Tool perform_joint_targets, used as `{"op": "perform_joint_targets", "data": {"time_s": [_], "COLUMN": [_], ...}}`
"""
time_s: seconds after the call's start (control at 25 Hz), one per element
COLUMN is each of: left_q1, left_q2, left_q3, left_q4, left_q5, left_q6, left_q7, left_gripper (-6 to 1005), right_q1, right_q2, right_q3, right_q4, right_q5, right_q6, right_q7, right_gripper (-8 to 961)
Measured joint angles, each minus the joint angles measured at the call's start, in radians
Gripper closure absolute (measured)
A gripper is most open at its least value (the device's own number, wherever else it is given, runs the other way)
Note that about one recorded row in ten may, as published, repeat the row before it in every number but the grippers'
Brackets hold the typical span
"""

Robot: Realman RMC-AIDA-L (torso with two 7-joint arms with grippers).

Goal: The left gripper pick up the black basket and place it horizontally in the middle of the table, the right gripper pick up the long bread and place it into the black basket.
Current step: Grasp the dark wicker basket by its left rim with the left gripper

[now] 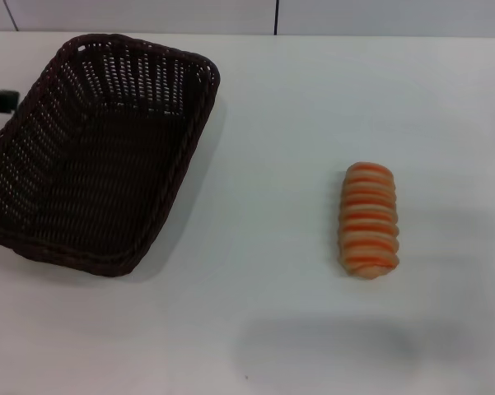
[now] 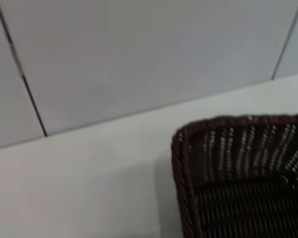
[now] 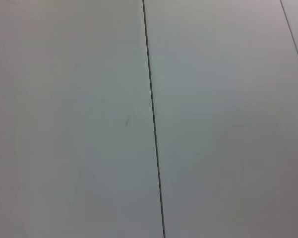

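Note:
The black basket (image 1: 99,156) sits on the white table (image 1: 280,123) at the left, its long side running away from me and slightly slanted. A corner of it shows in the left wrist view (image 2: 243,173). The left gripper (image 1: 0,100) shows only as a black tip at the left edge, just beside the basket's left rim. The long bread (image 1: 368,219) lies on the table at the right, pointing away from me, well apart from the basket. The right gripper is out of view; its wrist view shows only a panelled wall.
A grey panelled wall (image 2: 139,54) with dark seams runs behind the table's far edge. A soft shadow (image 1: 329,346) lies on the table near the front, below the bread.

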Motion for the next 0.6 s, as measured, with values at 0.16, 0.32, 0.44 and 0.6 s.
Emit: {"op": "perform_joint_targets", "data": {"time_s": [0.16, 0.32, 0.44, 0.6], "left_q1": [-0.013, -0.021, -0.022, -0.025], "left_q2": [-0.002, -0.002, -0.001, 0.000], "left_q3": [0.040, 0.044, 0.044, 0.045], "left_q4": [0.044, 0.102, 0.144, 0.186], "left_q5": [0.048, 0.057, 0.065, 0.079], "left_q6": [0.014, 0.045, 0.076, 0.100], "left_q7": [-0.016, -0.017, -0.014, -0.009], "left_gripper": [186, 187, 187, 189], "right_q1": [0.003, 0.005, 0.006, 0.006], "right_q2": [0.000, 0.000, 0.001, 0.000], "right_q3": [0.000, 0.000, 0.000, 0.000], "right_q4": [-0.003, -0.011, -0.011, -0.011], "right_q5": [0.000, 0.000, 0.000, 0.000], "right_q6": [0.000, 0.000, 0.000, -0.001], "right_q7": [0.000, 0.000, 0.000, 0.000], "right_gripper": [355, 355, 354, 354]}}
